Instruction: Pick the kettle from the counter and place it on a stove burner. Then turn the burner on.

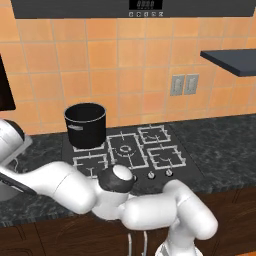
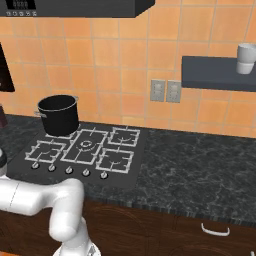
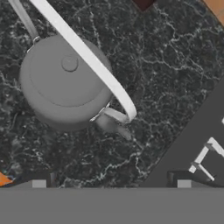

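The gripper [image 3: 111, 183] is seen in the hand view with its two dark fingertips [image 3: 38, 184] spread wide apart, nothing held between them. It is poised above the counter [image 3: 166, 65], looking straight down onto the dark marbled stone.

Ahead of the gripper and slightly toward its left fingertip, the kettle [image 3: 65, 83] is found standing upright on the counter, apart from both fingertips and not touched by them. Its round grey lid with a small knob is turned up toward the camera, its pale arched handle is seen crossing over the lid on a slant, and its short spout is pointed toward the gripper's side. Beyond the right fingertip, the black edge of the stove [image 3: 205, 144] is seen, with part of a pale burner grate showing, well clear of the kettle.

In the left base view the white arm is bent low and reaches out to the left, over the counter beside the stove [image 1: 132, 152]. Farther off, a black pot [image 1: 85, 125] is seen standing on the rear left burner, and a row of knobs [image 1: 151, 175] is set along the stove's front edge. Behind these, an orange tiled wall [image 2: 125, 60] carries a double outlet [image 2: 165, 91], and a white cup [image 2: 246, 58] is seen standing on a dark shelf [image 2: 215, 73] on the right.
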Tool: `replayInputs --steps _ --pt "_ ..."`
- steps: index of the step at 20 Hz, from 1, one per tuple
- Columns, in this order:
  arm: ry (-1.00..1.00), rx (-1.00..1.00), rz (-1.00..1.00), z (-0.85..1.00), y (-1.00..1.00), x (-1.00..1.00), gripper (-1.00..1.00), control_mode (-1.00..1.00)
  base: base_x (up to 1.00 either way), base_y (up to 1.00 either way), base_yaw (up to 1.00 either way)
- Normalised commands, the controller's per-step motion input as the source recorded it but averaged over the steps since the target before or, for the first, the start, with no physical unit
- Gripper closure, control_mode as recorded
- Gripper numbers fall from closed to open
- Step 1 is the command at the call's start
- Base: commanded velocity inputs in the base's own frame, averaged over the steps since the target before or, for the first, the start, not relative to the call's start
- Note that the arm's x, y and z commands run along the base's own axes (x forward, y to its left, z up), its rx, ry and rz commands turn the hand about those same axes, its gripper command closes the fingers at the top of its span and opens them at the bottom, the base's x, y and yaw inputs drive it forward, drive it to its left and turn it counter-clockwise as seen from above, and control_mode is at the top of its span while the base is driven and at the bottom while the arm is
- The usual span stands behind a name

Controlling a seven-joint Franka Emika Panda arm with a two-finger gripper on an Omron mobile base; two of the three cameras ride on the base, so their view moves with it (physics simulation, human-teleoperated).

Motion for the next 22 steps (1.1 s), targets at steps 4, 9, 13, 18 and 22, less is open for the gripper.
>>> replayInputs --steps 4,9,13,18,22 --pt "0.0 0.0 0.11 -0.14 0.11 0.42 -1.0 -1.0 0.0 0.0 0.0" --pt "0.01 0.0 0.13 -0.26 0.24 0.27 -1.0 -1.0 0.0 0.0 0.0" --pt "0.0 0.0 0.18 -0.21 0.27 0.2 -1.0 -1.0 0.0 0.0 0.0" --pt "0.0 0.0 0.05 -0.02 0.01 0.0 -1.0 -1.0 0.0 0.0 0.0" --pt "0.0 -0.03 0.0 -0.22 0.0 0.04 -1.0 -1.0 0.0 0.0 0.0"
